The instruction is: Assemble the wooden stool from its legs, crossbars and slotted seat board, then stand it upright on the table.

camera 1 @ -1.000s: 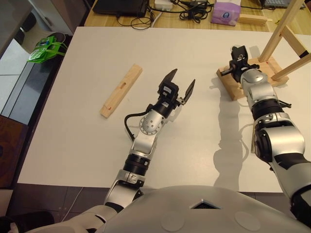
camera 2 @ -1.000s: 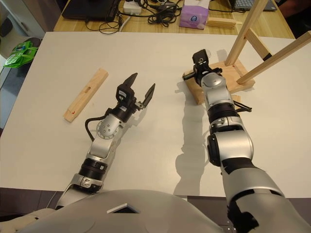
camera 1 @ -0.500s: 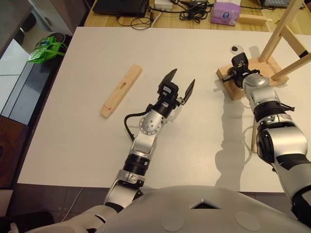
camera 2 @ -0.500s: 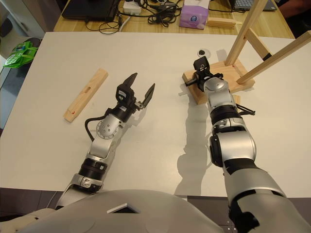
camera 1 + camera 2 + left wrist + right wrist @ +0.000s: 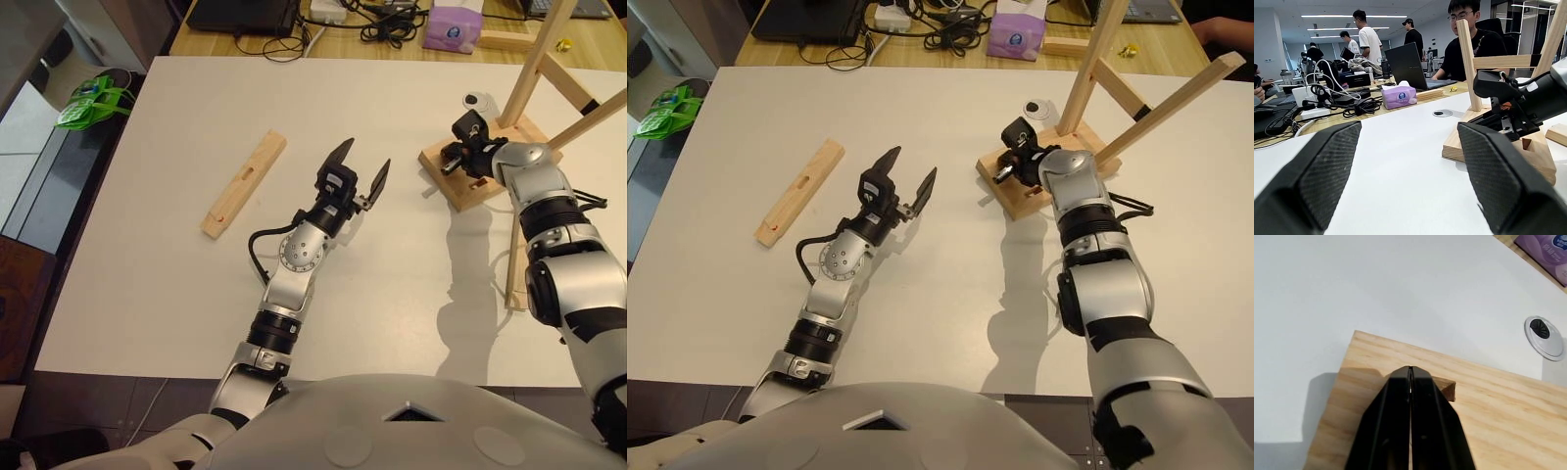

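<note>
The slotted seat board [image 5: 466,188] lay flat on the desk [image 5: 294,88], with legs [image 5: 535,61] and a crossbar [image 5: 569,80] rising from its far side. My right pincer [image 5: 1410,374] was clenched, tips down on the board's top face near its left edge, with nothing visibly between them. My left pincer [image 5: 363,157] hung released well to the left of the board, and a loose slotted bar [image 5: 245,183] lay farther out that way. I judged the pine light, stiff and not slippery, its joints perhaps loose, so I would grip the board's edge or a leg low down. The legs' tops ran out of frame, and my right arm hid part of the board.
</note>
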Motion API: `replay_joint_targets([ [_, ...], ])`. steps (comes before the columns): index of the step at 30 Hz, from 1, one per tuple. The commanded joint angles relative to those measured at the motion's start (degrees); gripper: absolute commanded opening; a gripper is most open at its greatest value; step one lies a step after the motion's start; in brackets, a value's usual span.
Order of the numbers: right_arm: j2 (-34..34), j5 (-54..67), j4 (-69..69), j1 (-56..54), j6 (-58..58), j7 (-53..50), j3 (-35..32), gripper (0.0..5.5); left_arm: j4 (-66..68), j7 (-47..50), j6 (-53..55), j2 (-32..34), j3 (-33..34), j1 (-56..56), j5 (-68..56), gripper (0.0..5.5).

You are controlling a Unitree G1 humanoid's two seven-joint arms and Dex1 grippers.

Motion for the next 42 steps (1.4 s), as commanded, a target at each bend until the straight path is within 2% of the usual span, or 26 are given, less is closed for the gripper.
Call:
replay_joint_targets([
  [1, -2.6, -1.1, -6.4, 6.9, 4.4, 8.3, 3.7, 0.01, 0.7, 0.3, -0.5, 0.4, 0.6, -0.8, 0.5, 3.63],
  [6, -8.0, 1.2, -23.8, 15.8, 8.1, 20.7, 7.7, 0.01, 1.2, 1.0, -0.8, 0.7, 1.9, -1.5, 0.5, 3.63],
  [11, -9.6, 4.1, -36.1, 21.1, 12.0, 25.0, 9.4, 0.01, 1.8, 0.9, -1.3, 0.6, 2.1, -2.1, 0.6, 3.63],
  [27, -17.7, 8.9, -51.0, 28.1, 10.3, 34.8, 13.2, 0.01, 2.9, 0.2, -1.9, 0.7, 2.0, -2.8, 0.5, 3.63],
  [31, -14.9, 10.7, -50.6, 24.6, 7.3, 29.1, 7.6, 0.01, 3.2, -0.2, -2.0, 1.0, 2.3, -3.2, 0.3, 3.63],
  [35, -10.0, 17.2, -52.4, 19.9, 3.7, 21.6, -2.5, 0.01, 2.9, -0.6, -2.0, 1.3, 2.2, -3.1, 0.2, 3.63],
  [42, -10.0, 23.9, -59.7, 23.6, 0.7, 18.5, -10.4, 0.01, 1.9, 1.4, -4.2, 0.7, 3.4, -3.3, 0.1, 3.63],
])
